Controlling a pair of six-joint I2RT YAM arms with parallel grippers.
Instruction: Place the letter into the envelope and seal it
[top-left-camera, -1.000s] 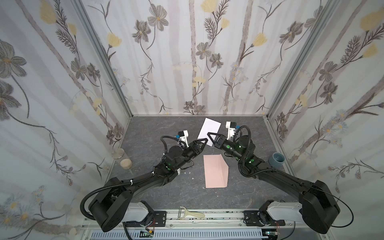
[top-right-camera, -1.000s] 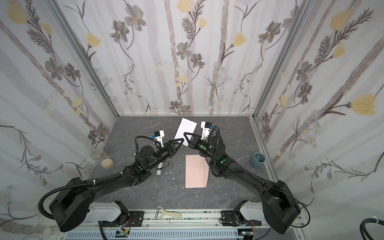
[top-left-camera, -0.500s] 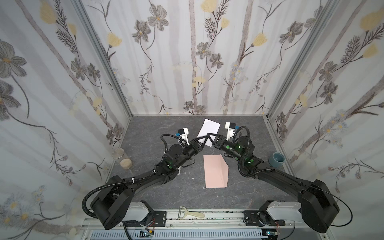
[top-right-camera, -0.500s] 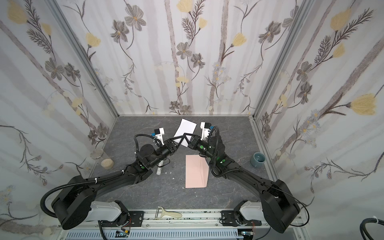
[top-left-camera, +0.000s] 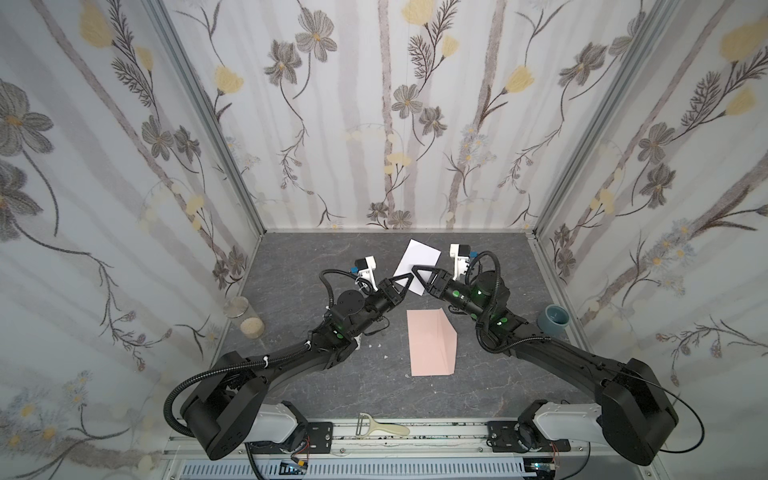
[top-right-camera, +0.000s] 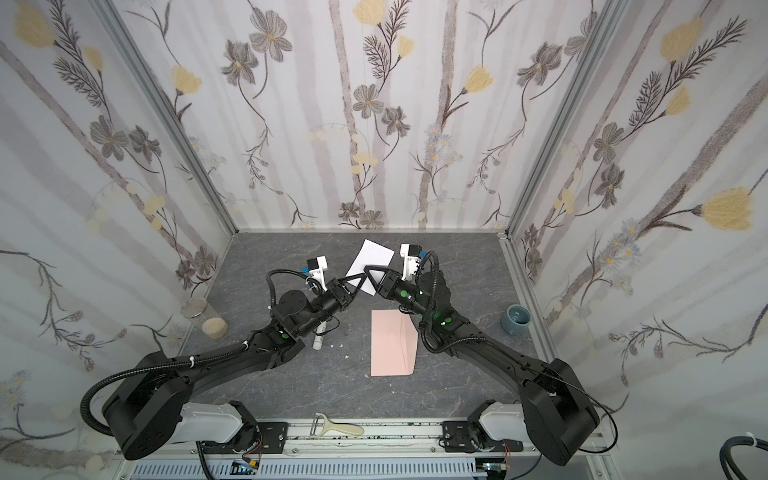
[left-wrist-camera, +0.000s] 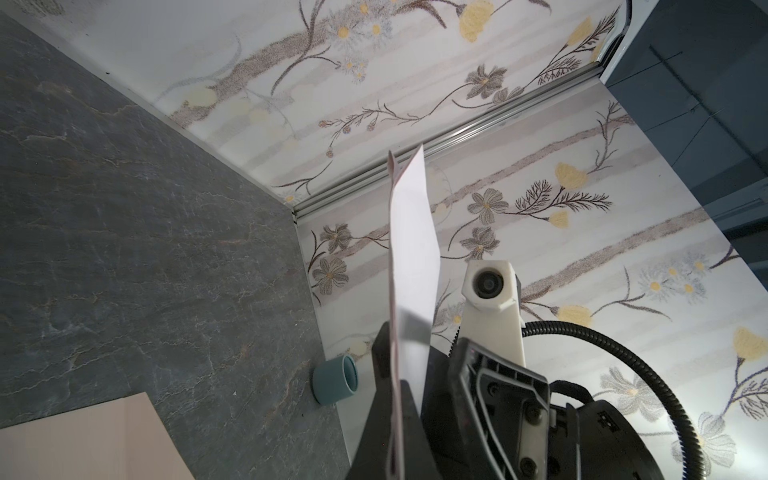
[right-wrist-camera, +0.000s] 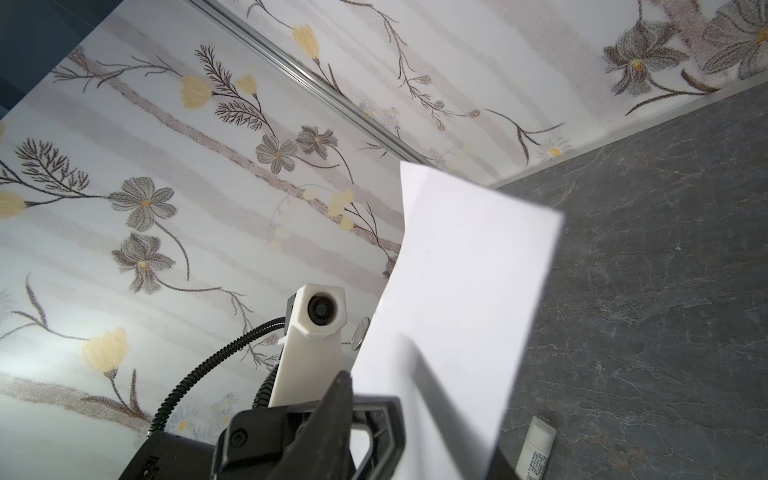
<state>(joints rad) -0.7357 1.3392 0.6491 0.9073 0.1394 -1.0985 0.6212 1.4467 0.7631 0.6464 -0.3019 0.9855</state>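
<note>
White letter (top-left-camera: 419, 257) near the worktop (top-left-camera: 316, 257) far edge changed hands: left gripper (top-left-camera: 402, 282) now pinches it, right gripper (top-left-camera: 415, 274) loosens, jaws parted

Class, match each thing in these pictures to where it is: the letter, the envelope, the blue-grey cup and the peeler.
Things:
1. letter
2. envelope
3. blue-grey cup
4. peeler

Places:
A. lying on the metal rail at the front
B. held up off the table
C. lying flat in the middle of the table
D. standing at the table's right edge

Pairs: 1-B, 2-C, 3-D, 4-A
</note>
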